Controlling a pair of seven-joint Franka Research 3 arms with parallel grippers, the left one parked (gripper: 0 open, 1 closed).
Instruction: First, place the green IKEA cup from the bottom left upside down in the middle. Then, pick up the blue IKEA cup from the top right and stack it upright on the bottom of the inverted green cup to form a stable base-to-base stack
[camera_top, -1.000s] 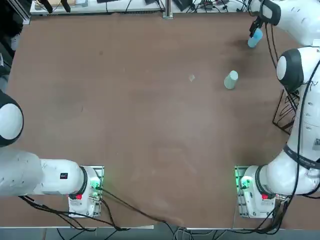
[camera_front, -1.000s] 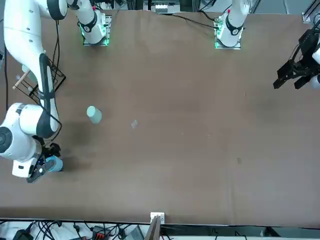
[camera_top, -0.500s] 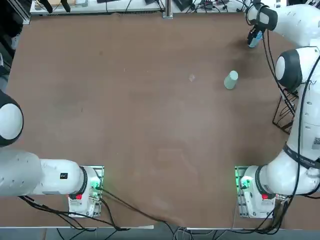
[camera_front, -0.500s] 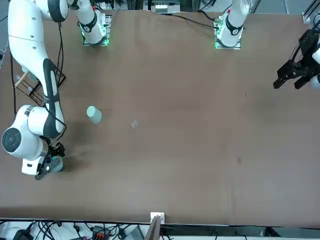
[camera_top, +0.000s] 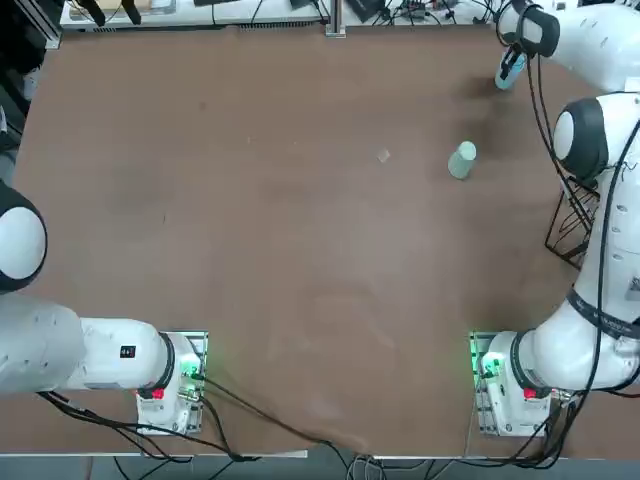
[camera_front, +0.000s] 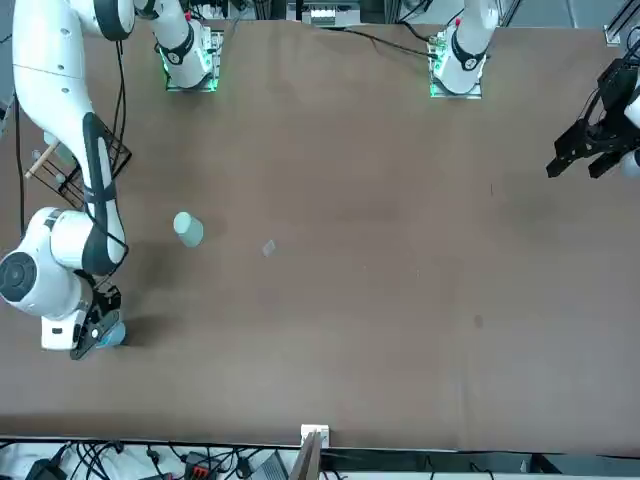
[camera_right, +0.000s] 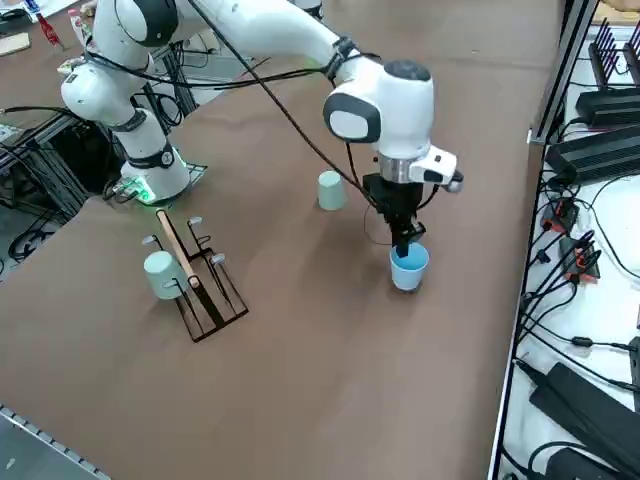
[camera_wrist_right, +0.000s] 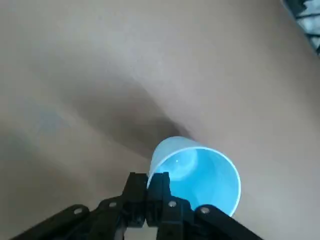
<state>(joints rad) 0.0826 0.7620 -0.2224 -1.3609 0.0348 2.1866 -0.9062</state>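
The blue IKEA cup (camera_top: 507, 74) stands mouth up near the far right corner of the table, also seen in the right side view (camera_right: 408, 269) and the front view (camera_front: 111, 336). My right gripper (camera_wrist_right: 153, 183) is shut on its rim, one finger inside the cup (camera_wrist_right: 200, 172) and one outside. From the side the gripper (camera_right: 404, 244) reaches straight down onto the cup's far wall. The green IKEA cup (camera_top: 461, 160) stands upside down, wide end on the table, a short way nearer the middle (camera_right: 331, 190) (camera_front: 187, 229).
A black wire rack (camera_right: 200, 285) with a pale green cup (camera_right: 160, 273) on it stands at the table's right edge (camera_top: 570, 225). A small pale speck (camera_top: 384, 155) lies left of the green cup. The table's far edge runs close behind the blue cup.
My right gripper's fingers have closed from open onto the blue cup's rim. The wrist shifted slightly over the cup. The green cup has not moved.
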